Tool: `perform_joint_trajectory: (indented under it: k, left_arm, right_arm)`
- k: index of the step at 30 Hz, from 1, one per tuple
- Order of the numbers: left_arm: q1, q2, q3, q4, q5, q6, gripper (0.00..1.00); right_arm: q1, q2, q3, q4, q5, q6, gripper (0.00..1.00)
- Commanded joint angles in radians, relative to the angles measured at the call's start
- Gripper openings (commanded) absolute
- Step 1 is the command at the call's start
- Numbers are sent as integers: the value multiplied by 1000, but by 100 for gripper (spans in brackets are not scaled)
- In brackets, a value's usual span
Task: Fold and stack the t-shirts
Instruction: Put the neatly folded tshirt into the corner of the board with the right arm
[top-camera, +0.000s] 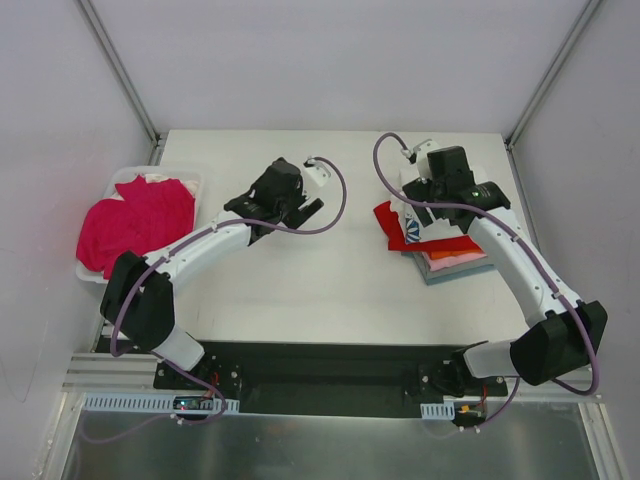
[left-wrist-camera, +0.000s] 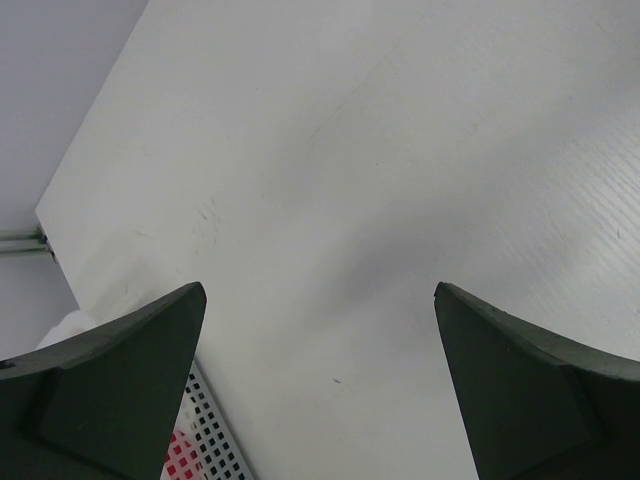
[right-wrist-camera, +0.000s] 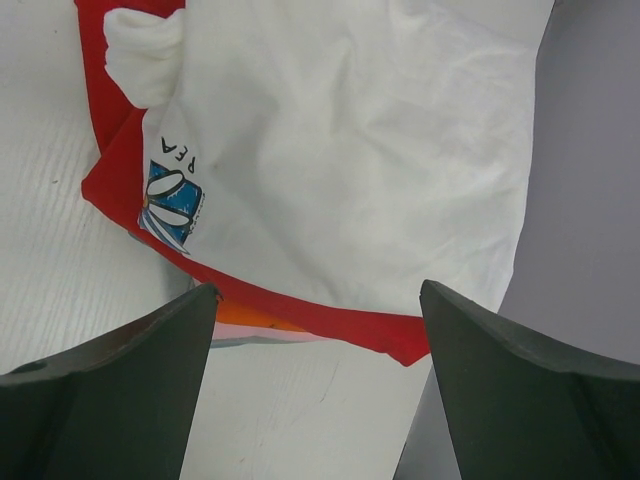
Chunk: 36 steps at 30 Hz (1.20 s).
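A folded stack of t-shirts lies at the table's right. The white t-shirt (right-wrist-camera: 360, 150) with a blue print (right-wrist-camera: 170, 205) is on top, over a red t-shirt (right-wrist-camera: 300, 305), with orange (right-wrist-camera: 260, 322), pink and light-blue edges below. From above, the stack (top-camera: 445, 255) sits under my right gripper (top-camera: 420, 205). That right gripper (right-wrist-camera: 318, 288) hangs open over the stack's edge, holding nothing. A magenta t-shirt (top-camera: 135, 220) lies crumpled in the basket at the left. My left gripper (top-camera: 305, 212) stands open over bare table (left-wrist-camera: 330, 180), also empty (left-wrist-camera: 318, 290).
The white perforated basket (top-camera: 195, 180) sits at the table's left edge, and its corner (left-wrist-camera: 215, 440) shows beside my left finger. Grey walls enclose the table at the back and both sides. The right wall (right-wrist-camera: 590, 200) is close to the stack.
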Motion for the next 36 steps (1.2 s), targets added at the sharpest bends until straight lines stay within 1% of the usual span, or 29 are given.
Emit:
perform_joint_trajectory:
  k: [1, 3, 6, 7, 10, 14, 16, 19, 23, 24, 27, 30, 33, 36]
  left_arm:
    - [10, -56, 3, 24, -27, -24, 99]
    - [10, -61, 3, 24, -32, -26, 99]
    - [10, -72, -6, 24, -30, -31, 99]
    - [10, -75, -7, 24, -27, -35, 99]
    - [10, -87, -18, 24, -24, -41, 99]
    - [15, -75, -10, 29, -41, -21, 99]
    - [17, -67, -6, 32, -52, -15, 99]
    - [24, -56, 2, 42, -55, -3, 99]
    - [41, -38, 6, 52, -58, 11, 99]
    - [43, -37, 6, 50, -58, 11, 99]
    - [53, -33, 0, 52, -52, 14, 99]
    - [59, -33, -12, 56, -47, 17, 99]
    - [64, -32, -18, 56, -44, 20, 99]
    - [67, -32, -20, 58, -40, 22, 99]
  right_arm:
    - [5, -40, 10, 32, -3, 24, 86]
    - [5, -44, 14, 32, -4, 22, 86]
    - [5, -60, 16, 23, -56, 25, 86]
    - [5, -64, 16, 17, -111, 27, 87]
    - [11, -52, 25, 3, -181, 34, 86]
    - [17, -9, 43, 3, -164, 19, 87]
    - [16, 12, 40, 41, -109, -21, 87]
    - [-6, 74, 62, 71, -89, -59, 88]
    - [-52, 185, 161, 72, -87, -84, 89]
    - [-63, 240, 199, 46, -80, -84, 89]
    - [-112, 334, 310, 5, -116, -79, 89]
    - [-147, 397, 413, -54, -138, -90, 90]
    - [-167, 457, 473, -92, -141, -105, 91]
    - [-187, 471, 476, -124, -173, -113, 91]
